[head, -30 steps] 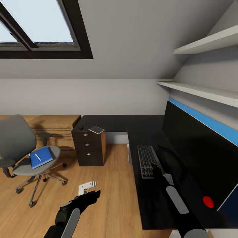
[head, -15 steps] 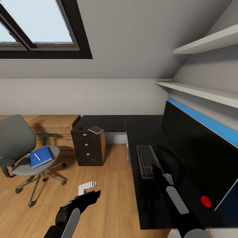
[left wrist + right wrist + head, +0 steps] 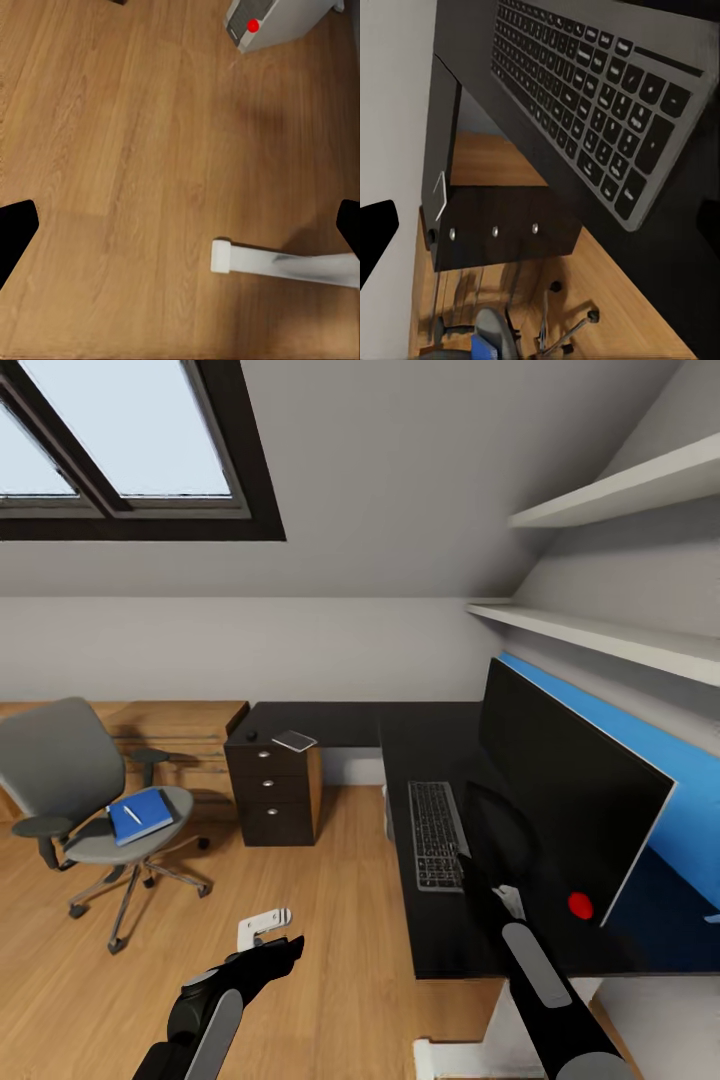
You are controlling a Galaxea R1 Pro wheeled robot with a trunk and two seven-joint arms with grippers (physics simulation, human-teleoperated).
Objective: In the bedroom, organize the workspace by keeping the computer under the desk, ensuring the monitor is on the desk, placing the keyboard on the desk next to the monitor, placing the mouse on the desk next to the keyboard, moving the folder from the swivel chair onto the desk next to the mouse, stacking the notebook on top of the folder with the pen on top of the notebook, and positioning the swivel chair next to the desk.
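- Head view: the glossy black desk (image 3: 440,950) carries the monitor (image 3: 560,800) and keyboard (image 3: 436,833); the folder (image 3: 142,817) lies on the swivel chair (image 3: 75,785) over wooden floor (image 3: 330,920).
- Left wrist view: left gripper (image 3: 180,225) spread wide above floorboards, the computer (image 3: 281,21) beyond.
- Right wrist view: right gripper (image 3: 544,217) released, empty, over the keyboard.

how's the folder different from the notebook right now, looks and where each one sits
The folder is bright blue and lies on the swivel chair seat; the notebook is grey with pale edges and lies on the desk corner above the drawer unit. The folder looks larger than the notebook. The folder carries the white pen on top; the notebook's top is bare. Both lie flat, each turned at an angle.
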